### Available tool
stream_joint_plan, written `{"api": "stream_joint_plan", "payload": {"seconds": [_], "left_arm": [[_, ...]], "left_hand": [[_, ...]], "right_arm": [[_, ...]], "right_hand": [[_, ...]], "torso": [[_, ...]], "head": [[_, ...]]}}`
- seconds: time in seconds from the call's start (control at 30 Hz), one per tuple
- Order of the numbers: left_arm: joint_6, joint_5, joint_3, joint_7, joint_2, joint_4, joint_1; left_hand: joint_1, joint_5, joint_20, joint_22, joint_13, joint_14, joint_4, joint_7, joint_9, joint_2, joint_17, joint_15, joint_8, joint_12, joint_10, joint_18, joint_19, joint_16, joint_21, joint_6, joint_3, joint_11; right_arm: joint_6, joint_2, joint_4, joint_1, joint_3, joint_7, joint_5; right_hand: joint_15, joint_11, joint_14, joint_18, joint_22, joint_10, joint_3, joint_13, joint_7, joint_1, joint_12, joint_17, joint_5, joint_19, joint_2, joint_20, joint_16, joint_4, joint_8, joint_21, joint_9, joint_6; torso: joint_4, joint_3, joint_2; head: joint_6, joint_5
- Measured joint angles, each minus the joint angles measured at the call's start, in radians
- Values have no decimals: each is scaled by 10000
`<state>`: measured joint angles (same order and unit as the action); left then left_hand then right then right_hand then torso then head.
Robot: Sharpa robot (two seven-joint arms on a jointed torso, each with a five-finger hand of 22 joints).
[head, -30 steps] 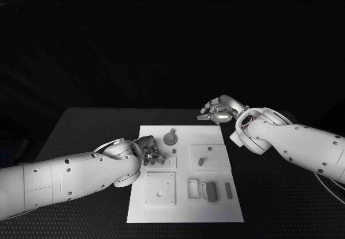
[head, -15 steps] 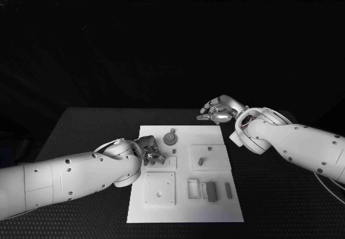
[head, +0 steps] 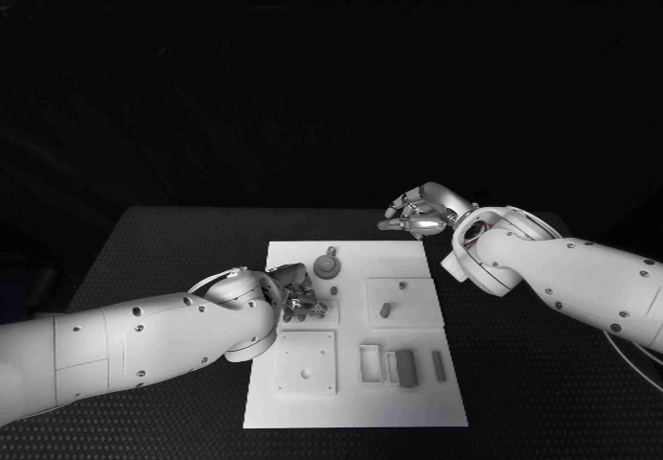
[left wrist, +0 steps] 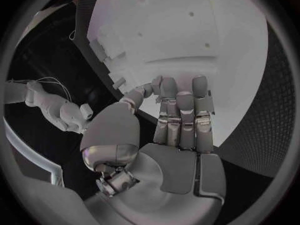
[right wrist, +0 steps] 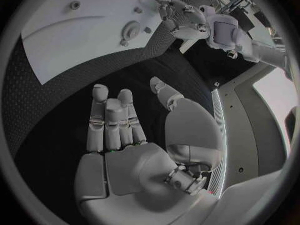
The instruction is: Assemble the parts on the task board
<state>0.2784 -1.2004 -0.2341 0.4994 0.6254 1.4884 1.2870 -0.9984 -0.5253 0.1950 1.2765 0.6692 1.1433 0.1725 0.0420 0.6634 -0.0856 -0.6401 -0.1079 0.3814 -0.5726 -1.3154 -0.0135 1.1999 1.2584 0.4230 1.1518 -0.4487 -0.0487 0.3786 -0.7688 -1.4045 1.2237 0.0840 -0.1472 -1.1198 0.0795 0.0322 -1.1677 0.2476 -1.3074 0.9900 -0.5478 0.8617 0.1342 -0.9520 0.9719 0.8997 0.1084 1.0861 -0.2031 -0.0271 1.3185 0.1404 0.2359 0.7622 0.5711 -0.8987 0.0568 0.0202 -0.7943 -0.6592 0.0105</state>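
Now, left hand (head: 293, 295) fingers down on the board (head: 415, 402), grip unclear, right hand (head: 422, 216) open, empty, off the board's far corner.

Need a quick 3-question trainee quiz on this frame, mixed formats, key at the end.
1. True or false: the right hand holds a part.
2. Which hand is over the task board? A) left hand B) right hand C) both
3. Fill in: the round part lies near the board's ___ edge, as seen in the head view (far or near).

Key:
1. False. In the right wrist view its fingers are apart and empty, over the black table.
2. A. The right hand hovers beyond the board's far right corner.
3. Far.
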Motion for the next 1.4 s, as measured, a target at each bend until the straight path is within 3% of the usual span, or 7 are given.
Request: {"api": "stream_joint_plan", "payload": {"seconds": [0.43, 0.7, 1.4], "left_arm": [[-128, -393, 2, -93, -12, 0, -7], [-113, -539, 2, -90, 28, 16, -17], [80, -434, 3, 1, 331, -102, -23]], "left_hand": [[14, 112, 36, 36, -1, 54, -69, -31, 56, -172, 110, -54, 11, -34, -14, 0, 69, 110, 0, 33, -69, -14], [12, 113, 138, 65, -3, 53, -69, -39, 22, -169, 177, -125, 5, -81, 21, 0, 176, 226, 0, 33, -69, -53], [-31, -6, 136, 190, 54, 85, -68, -30, 83, -210, 338, -158, 107, -235, -32, 0, 248, 499, 0, 109, -68, -106]], "right_arm": [[-6, -8, -4, 0, 0, 10, 27], [-14, -9, 6, 0, 0, 15, 45], [-21, -2, 27, 0, 0, 22, 60]], "right_hand": [[-1, 0, -1, -1, 0, 0, 0, -5, 18, 0, 0, -8, 0, 0, 0, 0, 0, 1, 0, 0, -1, -27], [-3, 0, -2, -2, 0, 0, -1, -10, 26, 0, -1, -8, 0, -29, 0, -29, 0, 1, 0, 0, -1, -18], [-18, 0, -18, -2, 0, 0, 27, -18, 35, -1, -1, -8, 0, -71, -1, 0, 0, -27, 0, 0, -1, -5]], "torso": [[-1, 2, -2], [-3, 14, 1], [7, 22, 8]], "head": [[11, 8], [28, 16], [23, 12]]}}
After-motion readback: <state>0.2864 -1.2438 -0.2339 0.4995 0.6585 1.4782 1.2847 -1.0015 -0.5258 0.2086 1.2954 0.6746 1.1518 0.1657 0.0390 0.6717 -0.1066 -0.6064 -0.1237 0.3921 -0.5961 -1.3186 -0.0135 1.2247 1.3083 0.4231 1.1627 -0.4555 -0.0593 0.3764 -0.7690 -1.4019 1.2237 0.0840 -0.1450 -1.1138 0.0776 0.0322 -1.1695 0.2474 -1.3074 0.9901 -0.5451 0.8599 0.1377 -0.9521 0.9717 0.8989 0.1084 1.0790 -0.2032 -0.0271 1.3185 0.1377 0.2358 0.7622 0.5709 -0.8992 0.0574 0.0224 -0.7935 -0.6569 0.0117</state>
